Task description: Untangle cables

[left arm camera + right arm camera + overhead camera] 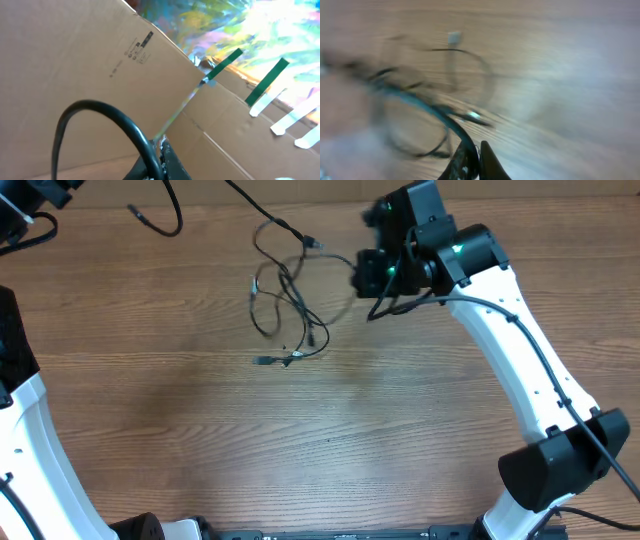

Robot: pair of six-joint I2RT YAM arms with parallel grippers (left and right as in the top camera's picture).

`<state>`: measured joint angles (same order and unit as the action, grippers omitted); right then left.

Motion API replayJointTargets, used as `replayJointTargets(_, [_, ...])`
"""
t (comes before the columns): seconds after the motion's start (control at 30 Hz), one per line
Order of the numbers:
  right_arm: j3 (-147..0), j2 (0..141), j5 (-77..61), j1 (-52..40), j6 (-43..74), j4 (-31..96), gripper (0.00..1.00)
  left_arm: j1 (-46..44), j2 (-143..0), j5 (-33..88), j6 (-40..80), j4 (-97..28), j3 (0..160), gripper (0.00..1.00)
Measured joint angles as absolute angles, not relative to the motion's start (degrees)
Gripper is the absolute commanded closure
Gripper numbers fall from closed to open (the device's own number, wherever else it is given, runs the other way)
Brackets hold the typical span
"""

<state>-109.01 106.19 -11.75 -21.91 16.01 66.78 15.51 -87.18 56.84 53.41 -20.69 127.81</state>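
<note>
The cables (287,298), thin black flexible cords with small plug ends, lie in a loose knotted bundle on the pale brown wood-grain table (330,430), just beside the right gripper (476,159). Its fingers look pinched together with no strand between them, though that view is blurred, so you seem yet to draw a cord out of the knot. Next, grip one strand and pull gently away from the bundle. The cords are limp and light, and the whole knot may drag along unless you pin it. The left gripper (162,162), well apart from the right gripper, faces plain brown cardboard (75,60); it is closed.
</note>
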Motion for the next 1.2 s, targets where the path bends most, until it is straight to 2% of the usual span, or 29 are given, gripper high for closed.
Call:
replayJointTargets(0.23, [-109.01,106.56,2.46,-11.20,23.90,76.16,0.96,20.49,-87.22,54.68,55.86,-22.63,127.81,0.96])
replayJointTargets(0.47, [-109.01,106.56,7.75,3.07,25.91,80.25,0.96,27.11,-87.24,48.97,50.06,-39.77,127.90,0.96])
replayJointTargets(0.57, [-109.01,106.56,5.54,4.99,24.18,80.86,0.96,26.92,-87.29,45.30,44.31,-49.47,127.85,0.96])
replayJointTargets(0.77, [-109.01,106.56,-9.08,3.25,15.09,78.32,0.95,23.42,-87.33,41.89,35.66,-57.10,127.85,0.96])
replayJointTargets(0.8, [-109.01,106.56,-12.10,2.66,13.47,77.56,0.92,22.31,-87.33,41.71,34.26,-57.36,127.85,0.96])
replayJointTargets(0.83, [-109.01,106.56,-15.86,1.87,11.68,76.69,0.82,21.19,-87.33,41.69,33.32,-57.43,127.85,0.96])
replayJointTargets(0.93, [-109.01,106.56,-26.00,-1.19,7.18,74.08,0.63,17.34,-87.33,41.74,31.00,-57.43,127.85,0.96])
replayJointTargets(1.0, [-109.01,106.56,-30.52,-3.53,5.02,71.94,0.60,14.90,-87.33,41.74,29.95,-57.30,127.85,0.96])
replayJointTargets(1.07, [-109.01,106.56,-33.26,-6.20,3.95,69.95,0.52,13.23,-87.33,41.74,29.47,-56.69,127.85,0.96])
replayJointTargets(1.2, [-108.90,106.56,-35.99,-11.53,2.76,65.43,0.47,10.41,-87.33,42.92,29.36,-51.55,127.85,0.96])
